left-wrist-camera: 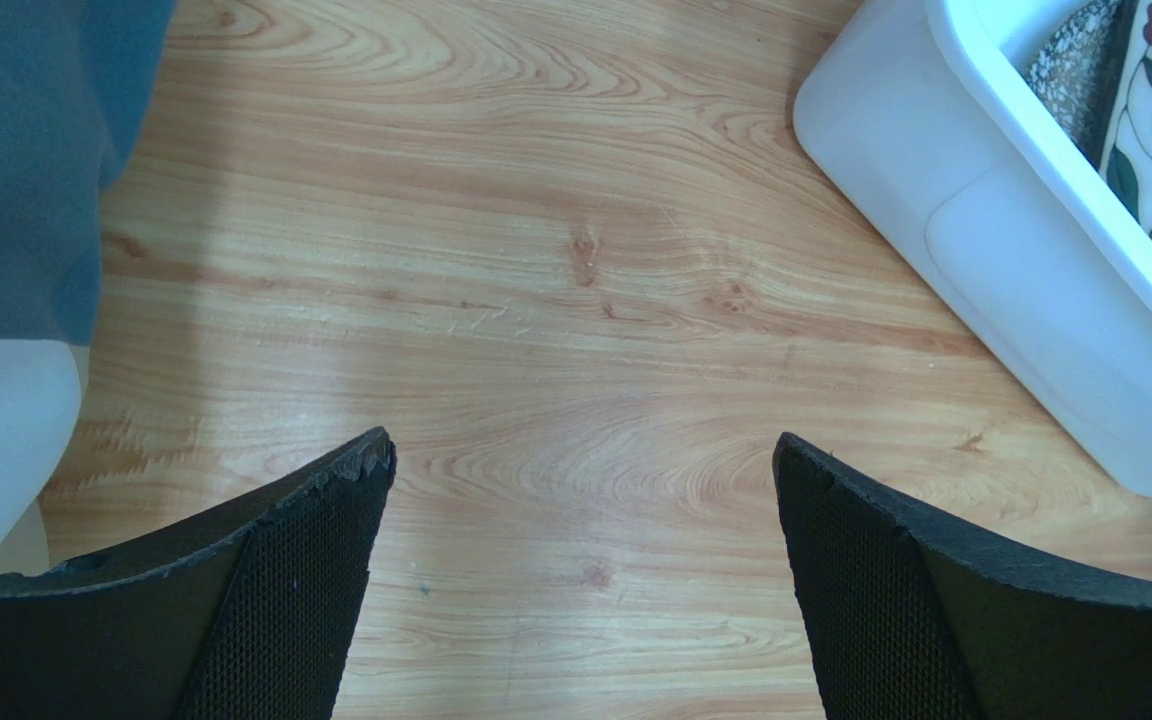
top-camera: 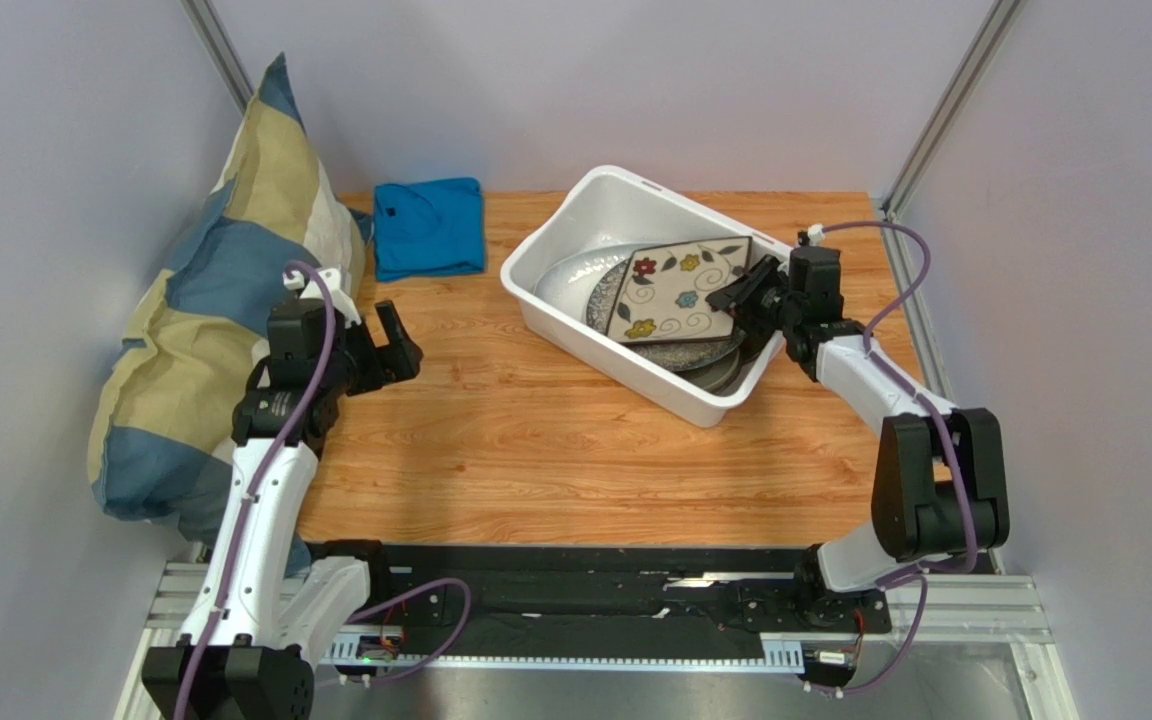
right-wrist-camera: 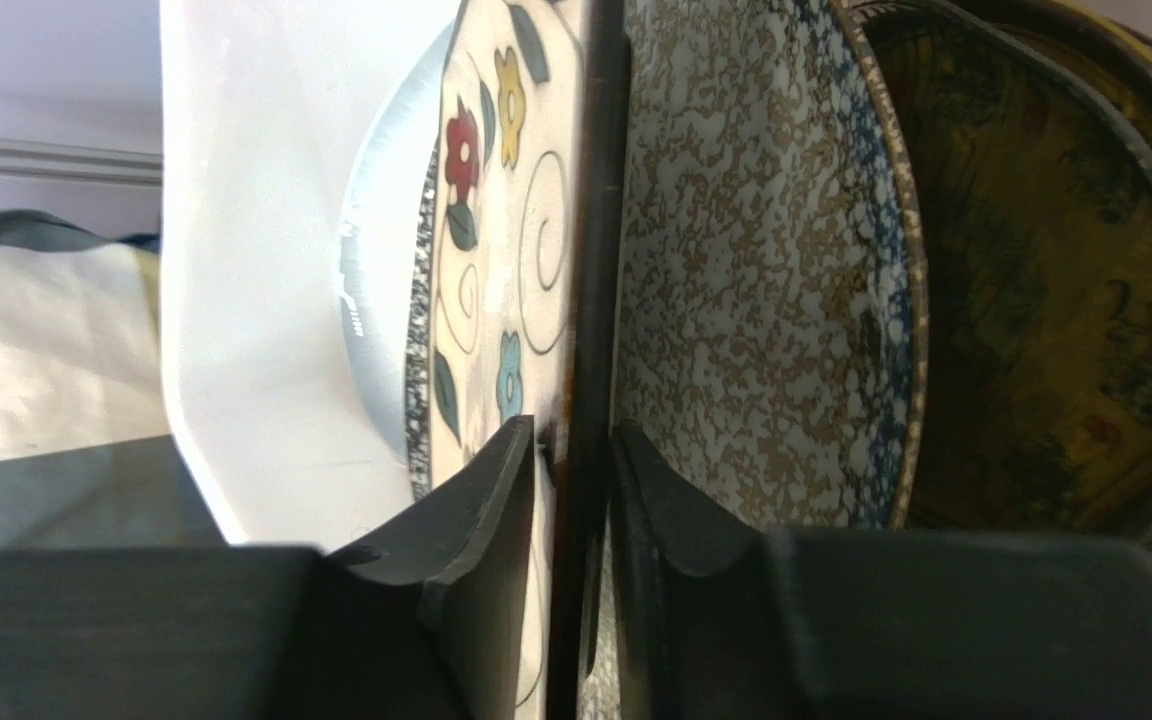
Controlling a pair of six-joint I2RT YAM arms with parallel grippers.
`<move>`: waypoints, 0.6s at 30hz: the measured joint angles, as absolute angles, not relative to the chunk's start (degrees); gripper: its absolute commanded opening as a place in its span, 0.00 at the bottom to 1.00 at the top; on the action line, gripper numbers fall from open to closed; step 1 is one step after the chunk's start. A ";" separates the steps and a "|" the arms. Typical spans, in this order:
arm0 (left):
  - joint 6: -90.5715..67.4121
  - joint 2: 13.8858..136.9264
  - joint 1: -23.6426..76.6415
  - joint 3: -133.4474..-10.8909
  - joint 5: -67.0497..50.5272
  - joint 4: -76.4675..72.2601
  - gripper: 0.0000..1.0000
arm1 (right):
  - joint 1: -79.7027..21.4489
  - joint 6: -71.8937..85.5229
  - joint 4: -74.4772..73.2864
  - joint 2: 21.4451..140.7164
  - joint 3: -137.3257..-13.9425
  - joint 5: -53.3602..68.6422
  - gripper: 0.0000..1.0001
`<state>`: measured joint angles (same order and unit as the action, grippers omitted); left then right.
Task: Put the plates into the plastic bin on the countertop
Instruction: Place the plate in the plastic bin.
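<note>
The white plastic bin (top-camera: 597,339) stands on the wood countertop (top-camera: 537,435) at the back right. Inside it lie a white oval platter (top-camera: 573,272), a grey-speckled round plate (right-wrist-camera: 748,255) and darker round plates (right-wrist-camera: 1048,300). The floral square plate (top-camera: 680,290) lies tilted on top of them. My right gripper (top-camera: 748,288) is opening at the floral plate's right edge (right-wrist-camera: 590,225), one finger on each face. My left gripper (top-camera: 387,353) is open and empty over bare wood (left-wrist-camera: 582,450), left of the bin (left-wrist-camera: 988,255).
A folded blue cloth (top-camera: 429,225) lies at the back, left of the bin. A big blue and yellow checked pillow (top-camera: 222,300) leans at the table's left edge beside my left arm. Grey walls close in three sides.
</note>
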<state>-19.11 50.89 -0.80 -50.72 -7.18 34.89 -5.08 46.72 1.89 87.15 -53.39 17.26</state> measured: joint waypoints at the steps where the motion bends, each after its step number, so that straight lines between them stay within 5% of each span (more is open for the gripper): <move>1: -19.09 50.89 -0.80 -50.61 -7.18 34.92 1.00 | -5.43 45.56 0.21 86.61 -53.95 16.05 0.35; 4: -19.11 50.89 -0.80 -50.48 -7.22 34.89 1.00 | -5.85 43.03 -4.16 84.86 -54.54 13.32 0.43; 6: -19.11 50.89 -0.80 -50.37 -7.29 34.92 1.00 | -5.87 41.91 -6.44 84.12 -54.63 12.29 0.62; 11: -19.11 50.94 -0.80 -50.33 -7.51 34.89 1.00 | -6.68 39.94 -10.17 80.77 -55.75 10.35 0.83; 18: -19.11 50.89 -0.80 -50.30 -7.81 34.89 1.00 | -6.96 36.49 -16.97 73.60 -59.48 4.64 0.99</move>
<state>-19.11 50.89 -0.80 -50.30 -7.81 34.89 -6.96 36.49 -16.97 73.60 -59.48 4.64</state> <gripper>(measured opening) 0.993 0.942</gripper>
